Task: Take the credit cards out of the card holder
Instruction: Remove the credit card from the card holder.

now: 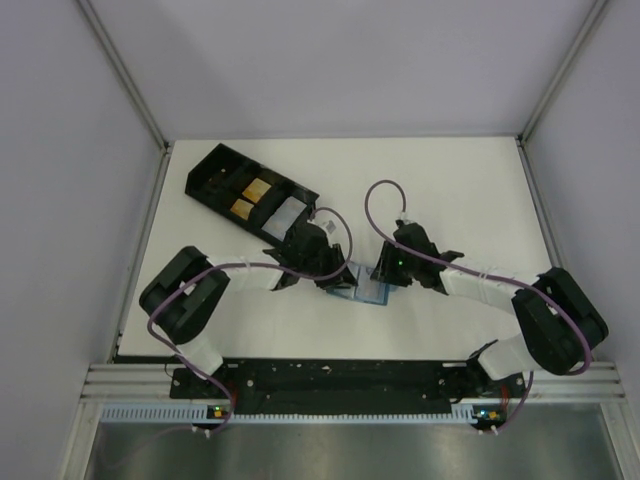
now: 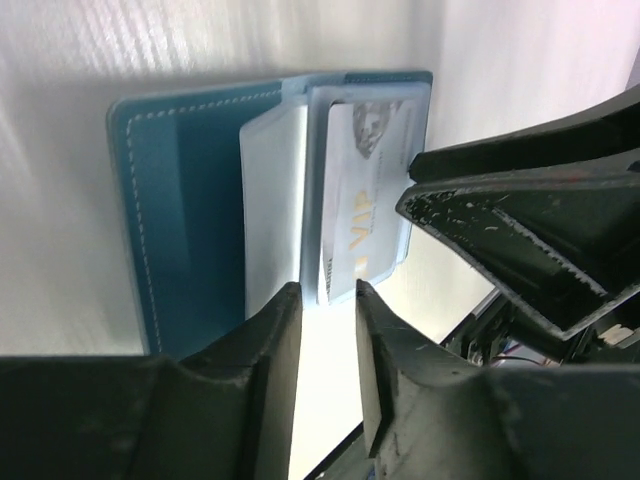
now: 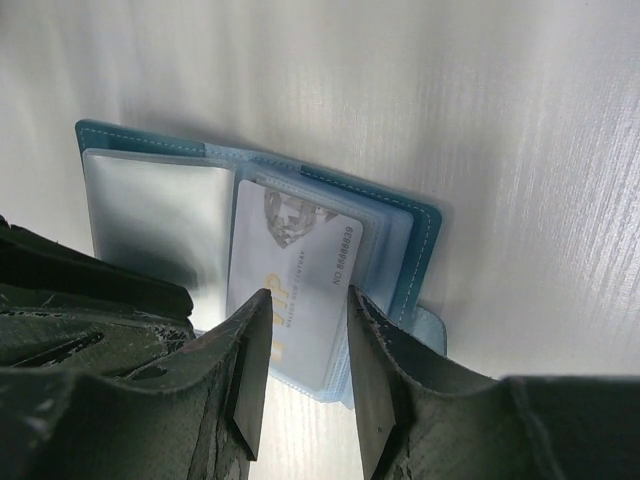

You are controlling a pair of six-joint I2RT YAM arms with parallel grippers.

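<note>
Open card holder [image 1: 362, 290] lies on the table [image 1: 460, 180] between both arms. The left fingers [image 2: 280, 340] stand narrowly parted astride a clear sleeve [image 2: 275, 210] edge. The right fingers [image 3: 250, 350] stand part-open over the white card [image 3: 300, 250], seemingly gripping nothing. Step: extraction. Next: pinch card, slide out, holder pinned.

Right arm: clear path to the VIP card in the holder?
Probably yes. The holder lies open and the right gripper sits open over the near edge of the card; the left gripper is beside it, not across. The clear sleeve may hamper a grip.
</note>
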